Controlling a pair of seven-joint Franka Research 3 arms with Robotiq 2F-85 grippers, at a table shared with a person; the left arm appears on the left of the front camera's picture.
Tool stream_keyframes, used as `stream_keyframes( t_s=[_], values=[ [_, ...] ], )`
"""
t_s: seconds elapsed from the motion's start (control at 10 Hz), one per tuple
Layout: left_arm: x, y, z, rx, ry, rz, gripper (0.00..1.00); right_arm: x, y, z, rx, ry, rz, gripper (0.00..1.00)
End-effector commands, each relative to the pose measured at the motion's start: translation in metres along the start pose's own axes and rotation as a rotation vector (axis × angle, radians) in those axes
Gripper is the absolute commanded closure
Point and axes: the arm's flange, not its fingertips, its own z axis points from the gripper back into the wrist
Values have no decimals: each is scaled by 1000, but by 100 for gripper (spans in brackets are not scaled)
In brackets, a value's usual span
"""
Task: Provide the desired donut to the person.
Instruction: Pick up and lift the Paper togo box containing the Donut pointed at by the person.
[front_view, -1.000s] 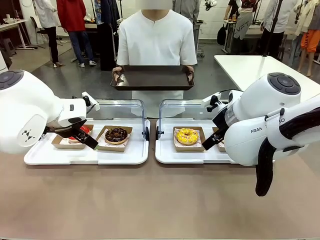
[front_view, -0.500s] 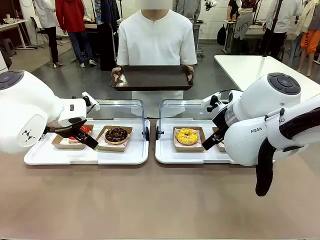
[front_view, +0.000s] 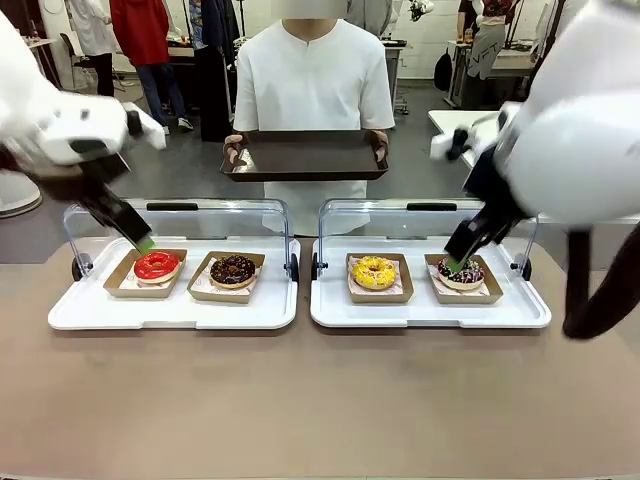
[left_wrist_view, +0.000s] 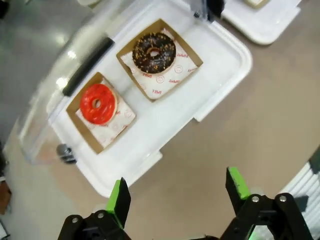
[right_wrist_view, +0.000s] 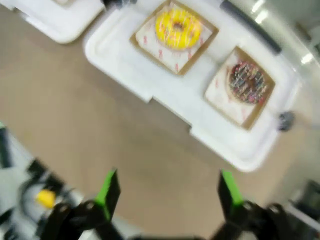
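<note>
At the far side of the table (front_view: 320, 400) stands the person (front_view: 315, 80) in a white shirt, both hands holding a dark tray (front_view: 305, 157) at waist height. On the tabletop sit two white trays side by side, each with a clear lid tipped up behind it. The left white tray (front_view: 170, 312) holds a red donut (front_view: 157, 265) and a chocolate donut (front_view: 233, 268), each in its own cardboard dish. The right white tray (front_view: 430, 315) holds a yellow donut (front_view: 374, 271) and a dark sprinkled donut (front_view: 461, 272) in the same kind of dish.

From the front, the left gripper (front_view: 143, 241) hangs above the red donut and the right gripper (front_view: 455, 263) above the sprinkled one, each seen edge-on, so the gap between the fingers is hard to judge. The wrist views settle it: both pairs of green-padded fingers stand wide apart with nothing between them, looking down on bare tabletop and the trays beyond. The right wrist view is blurred. No donut is marked out as the wanted one.
</note>
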Motion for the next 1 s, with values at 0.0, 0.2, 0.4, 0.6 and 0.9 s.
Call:
stream_keyframes(
  t_s=[0.0,0.2,0.4,0.6,0.9],
  values=[
    [10,19,40,21,25,-8,0,16,-1,73,-51,39,-7,0],
    [8,29,75,32,-8,38,0,16,1,129,-91,-34,-43,0],
    [1,34,85,58,-26,82,0,13,3,137,-98,-28,-41,0],
    [9,28,84,26,-20,48,0,11,2,150,-47,-56,-18,0],
    [9,28,84,26,-20,48,0,13,2,154,-56,-61,-20,0]
  ],
)
